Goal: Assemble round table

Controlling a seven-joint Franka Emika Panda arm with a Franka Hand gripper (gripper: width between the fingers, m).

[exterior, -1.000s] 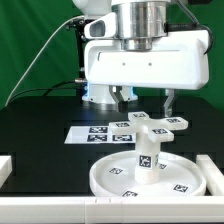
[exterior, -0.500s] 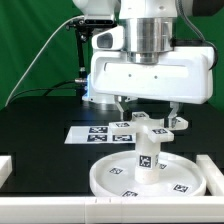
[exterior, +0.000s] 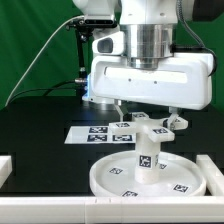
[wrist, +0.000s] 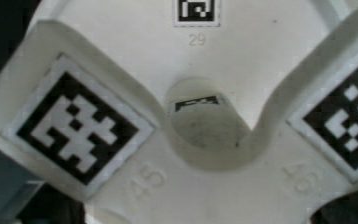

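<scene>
Exterior view shows the end effector [exterior: 148, 110] spread wide around the cross-shaped piece [exterior: 150, 123], not pinching it. That piece sits on the post [exterior: 146, 152], which stands in the round disc [exterior: 120, 178] on the surface [exterior: 35, 125]. All three parts look stacked; tightening may be left.

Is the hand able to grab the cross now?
Probably yes. The hand hangs open right over the cross on the post, a finger either side, nothing between.
</scene>
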